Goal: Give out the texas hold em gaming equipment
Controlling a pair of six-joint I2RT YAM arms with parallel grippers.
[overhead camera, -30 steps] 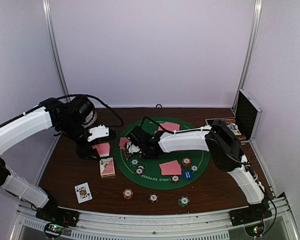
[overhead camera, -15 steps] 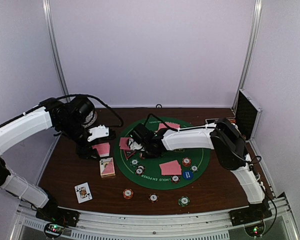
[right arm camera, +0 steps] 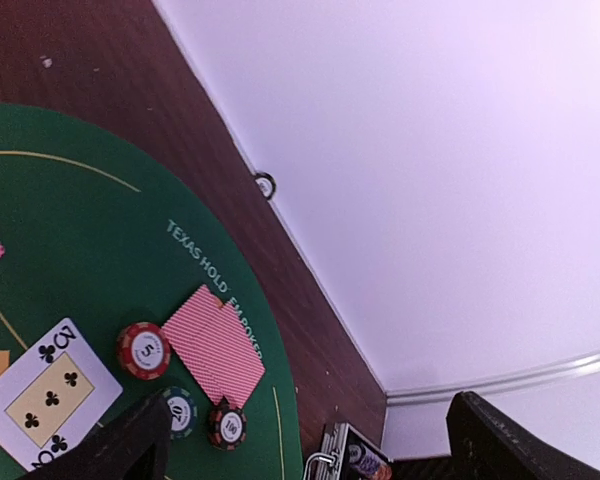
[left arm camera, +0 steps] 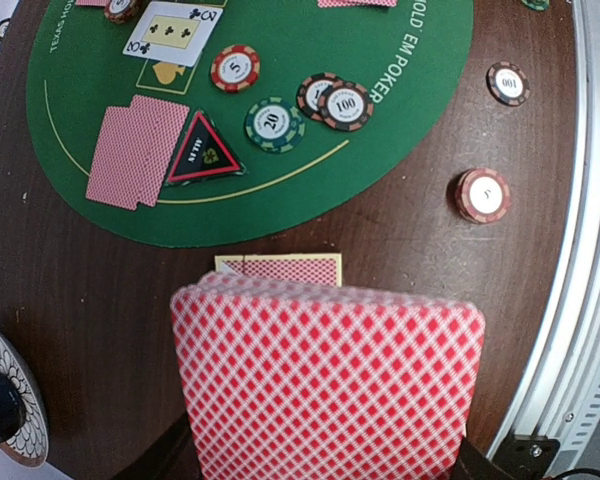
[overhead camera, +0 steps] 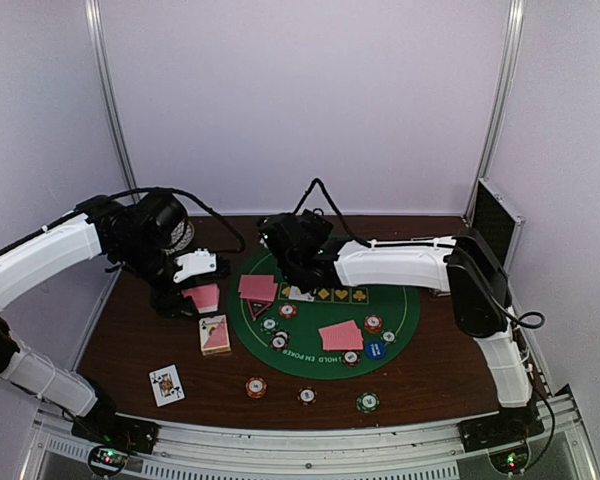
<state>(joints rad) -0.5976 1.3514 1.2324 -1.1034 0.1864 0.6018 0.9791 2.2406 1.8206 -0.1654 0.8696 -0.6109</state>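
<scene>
Left claw (overhead camera: 190, 296) pinches the deck (left arm camera: 330, 390) just off the left edge of the green mat (overhead camera: 325, 300); right claw (right arm camera: 310, 405) hangs spread and empty over the mat's far side.

In the left wrist view the red-backed deck fills the space between the fingers, held above bare wood, with a yellow-edged pack (left arm camera: 280, 268) lying flat on the table just beyond it. Farther out on the mat lie a face-down pair (left arm camera: 135, 150), the red triangle (left arm camera: 202, 150) touching that pair, and four striped chips (left arm camera: 274, 123) close by. In the right wrist view the face-up three of clubs (right arm camera: 50, 390) lies on the mat just beside the left finger (right arm camera: 120, 440), outside the gap. A 5 chip (right arm camera: 143, 350) and another face-down pair (right arm camera: 215, 345) sit nearer the gap, below the claw and not touching it.
</scene>
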